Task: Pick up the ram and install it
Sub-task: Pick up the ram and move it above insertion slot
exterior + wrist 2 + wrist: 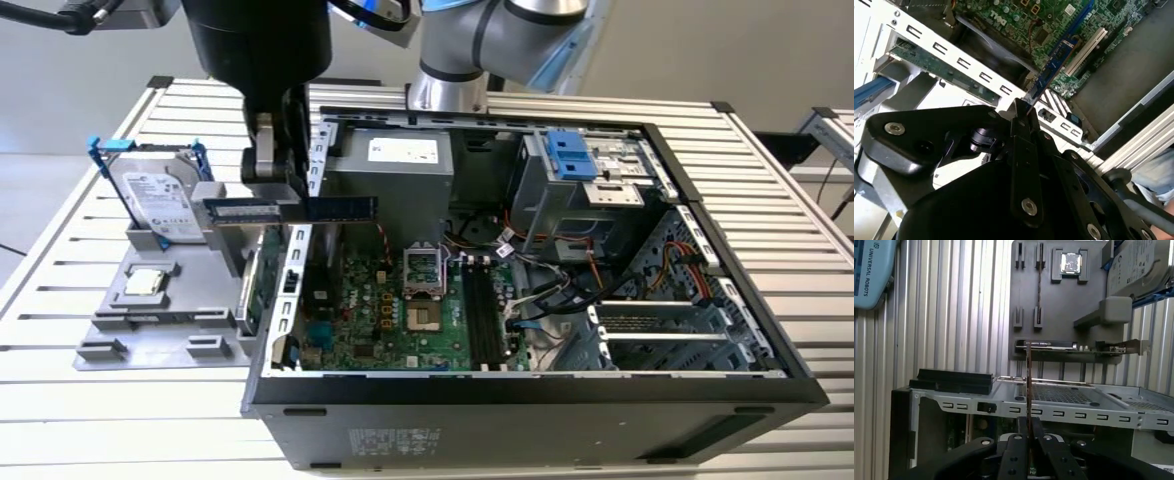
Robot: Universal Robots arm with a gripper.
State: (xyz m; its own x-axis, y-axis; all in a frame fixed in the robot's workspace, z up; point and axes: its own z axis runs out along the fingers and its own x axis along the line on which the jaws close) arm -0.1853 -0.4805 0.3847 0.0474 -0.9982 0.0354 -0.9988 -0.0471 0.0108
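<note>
The ram is blue, gripper mostly black, motherboard green, hard drive silver in a blue frame, table ribbed silver slats.

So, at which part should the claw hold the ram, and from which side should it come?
Pinch the ram across its two flat faces, about mid-length on the upper long edge, coming from above. The stick is thin and lies level on edge, so this grip keeps the lower edge free. The claw is shut on it that way now.
</note>
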